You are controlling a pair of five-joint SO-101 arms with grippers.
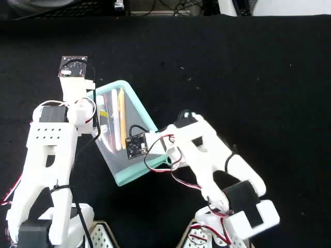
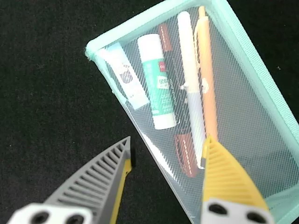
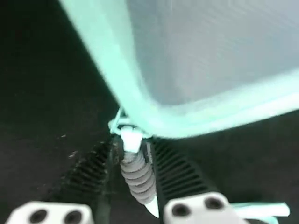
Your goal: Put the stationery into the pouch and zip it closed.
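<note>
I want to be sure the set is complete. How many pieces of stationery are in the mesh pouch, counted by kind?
Pens: 3 (orange pen, white pen, brown pen)
Glue stick: 1
Small white and teal tube: 1
Total: 5, all inside the pouch

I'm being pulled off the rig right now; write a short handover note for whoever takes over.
Left gripper: open, one finger over the mesh pouch, the other beside its edge.
Right gripper: shut on the zipper pull at a pouch corner.
Things: glue stick, white pen, orange pen and small tube lie inside the pouch on the black table.
Done: stationery is in.
Left: cannot tell whether the zip is fully shut; check it, finish the pull, release.
</note>
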